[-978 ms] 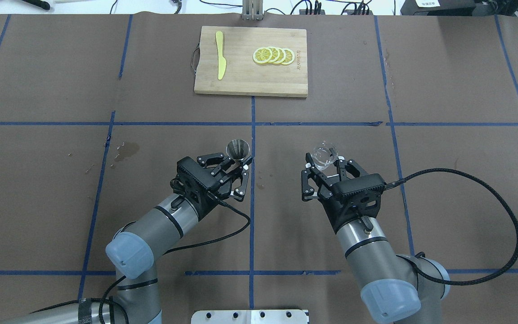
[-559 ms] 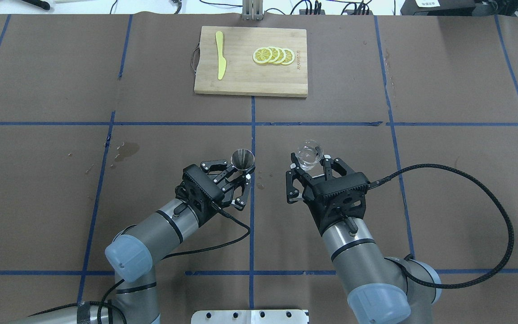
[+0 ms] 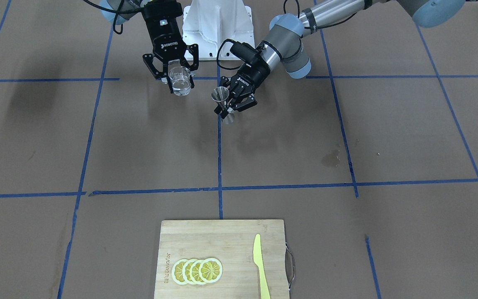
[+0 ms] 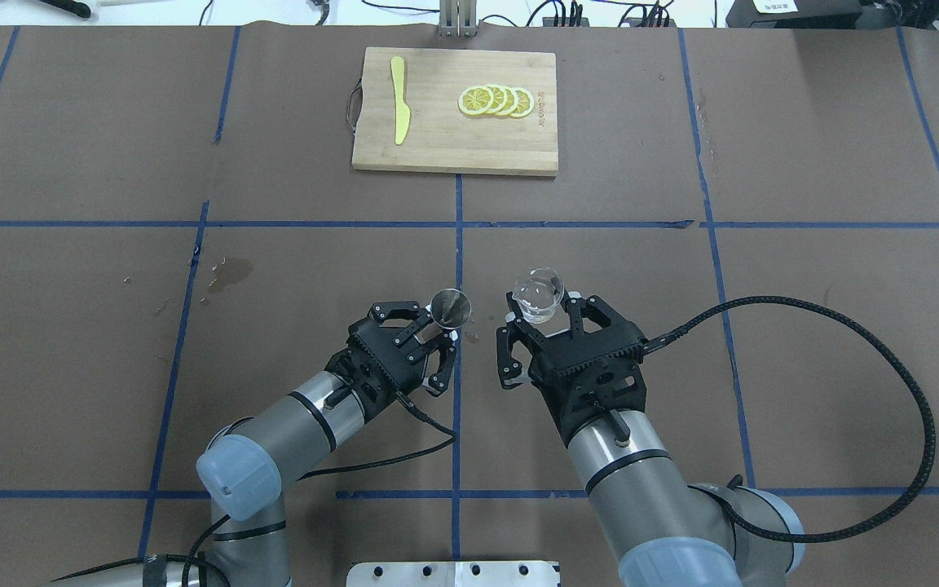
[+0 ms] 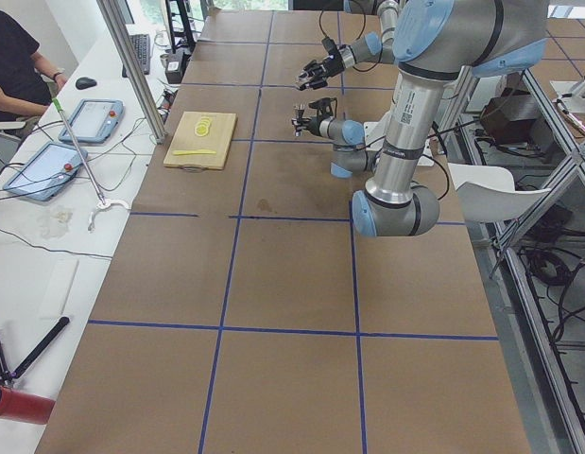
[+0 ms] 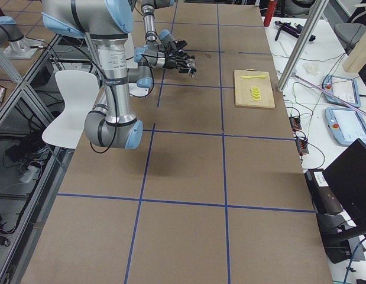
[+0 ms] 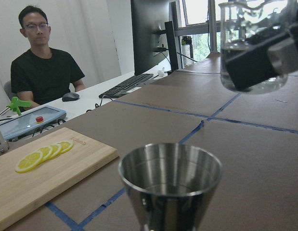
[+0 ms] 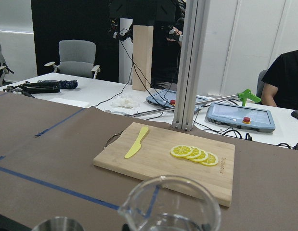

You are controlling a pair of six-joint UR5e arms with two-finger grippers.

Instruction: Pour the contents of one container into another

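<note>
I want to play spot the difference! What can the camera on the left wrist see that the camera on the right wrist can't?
Only the left wrist view shows the face of the man in glasses and a black T-shirt and the black computer keyboard. Only the right wrist view shows the flat yellow plastic knife and the grey office chair. Both show the rectangular wooden cutting board, the round yellow lemon slices, the silver steel hourglass-shaped jigger and the small clear glass cup.

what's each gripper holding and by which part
Left gripper holds the steel jigger at its waist; right gripper holds the glass cup by its sides.
</note>
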